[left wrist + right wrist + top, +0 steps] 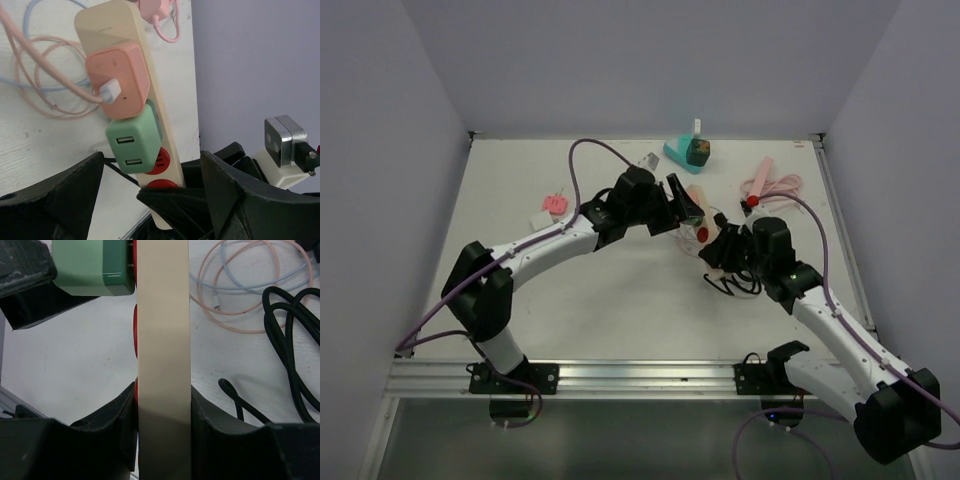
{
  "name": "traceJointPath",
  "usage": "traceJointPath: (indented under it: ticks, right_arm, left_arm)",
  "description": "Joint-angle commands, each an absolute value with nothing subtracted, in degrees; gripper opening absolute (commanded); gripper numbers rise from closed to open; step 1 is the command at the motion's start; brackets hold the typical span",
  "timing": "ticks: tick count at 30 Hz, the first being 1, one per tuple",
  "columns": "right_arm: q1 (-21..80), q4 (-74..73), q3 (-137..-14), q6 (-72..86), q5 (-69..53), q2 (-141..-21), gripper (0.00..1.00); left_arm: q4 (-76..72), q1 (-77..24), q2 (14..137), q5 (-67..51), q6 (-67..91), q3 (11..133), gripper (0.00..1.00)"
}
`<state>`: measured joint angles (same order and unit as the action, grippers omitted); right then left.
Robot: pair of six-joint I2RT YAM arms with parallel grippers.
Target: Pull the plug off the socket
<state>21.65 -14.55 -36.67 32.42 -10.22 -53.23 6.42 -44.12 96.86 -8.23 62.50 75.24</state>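
Okay, the power strip is a long cream plastic bar, smooth, with rounded edges, tilted up off the white table. The right gripper is clamped on the strip's near end, its black matte fingers pressed flat against both long sides.

Two plugs sit in the strip's face. The pink plug is a rounded, glossy block nearer the strip's far end. A small white connector goes into its front, and a thin pink cable runs from it into loose loops beside the strip.

The green plug is a boxy pastel block with two slots on its front. It is seated in the strip just below the pink one and touches it. Below it on the strip are red round sockets.

The left gripper has its jaws wide, with one chunky black finger on each side of the strip's lower part and the green plug between them. One finger is right beside the green plug's side, but I can't tell if they touch.

A black rubbery cable is coiled on the table beside the strip, with pink and pale blue loops next to it.
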Motion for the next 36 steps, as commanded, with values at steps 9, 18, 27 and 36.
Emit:
traceJointPath:
  ticks: [9,18,27,36]
  right_arm:
    - [23.9,-5.9,-41.0,33.6,-10.5,-52.6,0.00]
    - [24.0,-5.7,-40.3,32.3,-9.7,-53.7,0.00]
    - [23.1,-7.3,-34.1,32.3,-2.3,-53.7,0.00]
    - [18.8,-7.2,-31.5,35.2,-3.5,-56.8,0.00]
  left_arm:
    - [1.8,-45.0,99.5,-6.5,65.7,77.4,0.68]
    - [1.0,-44.8,98.7,-5.6,65.7,76.5,0.05]
    - [1.0,-43.7,95.9,-8.2,64.7,75.5,0.00]
    - [3.2,-41.2,90.5,-6.7,60.7,74.4,0.00]
